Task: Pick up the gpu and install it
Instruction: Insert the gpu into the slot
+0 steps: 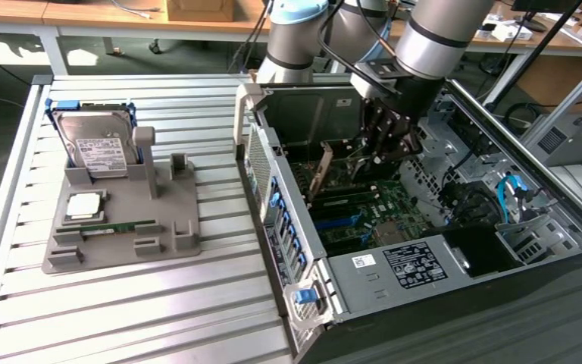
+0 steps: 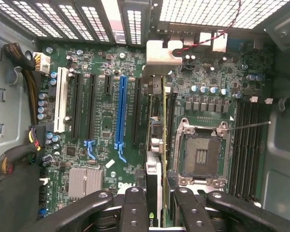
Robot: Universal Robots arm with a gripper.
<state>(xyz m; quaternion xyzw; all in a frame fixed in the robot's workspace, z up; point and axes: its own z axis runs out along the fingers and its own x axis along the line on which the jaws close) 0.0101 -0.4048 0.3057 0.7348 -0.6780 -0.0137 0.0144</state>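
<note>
I hold the gpu (image 2: pixel 157 159), a thin card seen edge-on, inside the open computer case (image 1: pixel 281 220). My gripper (image 2: pixel 157 203) is shut on it, one black finger (image 2: pixel 134 208) on each side. The card's silver end bracket (image 2: pixel 160 55) points at the case's rear slot openings. It hangs over the green motherboard (image 2: pixel 101 121), between the blue slot (image 2: pixel 120 108) and the CPU socket (image 2: pixel 200 154). I cannot tell whether it touches a slot. In the exterior view the gripper (image 1: pixel 384 155) reaches down into the case, with the gpu's end bracket to the left of it.
On the slatted table at the exterior view's left, a grey holder (image 1: pixel 175 239) carries a hard drive (image 1: pixel 94 148), a CPU chip (image 1: pixel 84 205) and a green RAM stick (image 1: pixel 109 226). Cable bundles (image 2: pixel 21 72) run along one case wall. Blue cables (image 1: pixel 508 193) lie near the drive bays.
</note>
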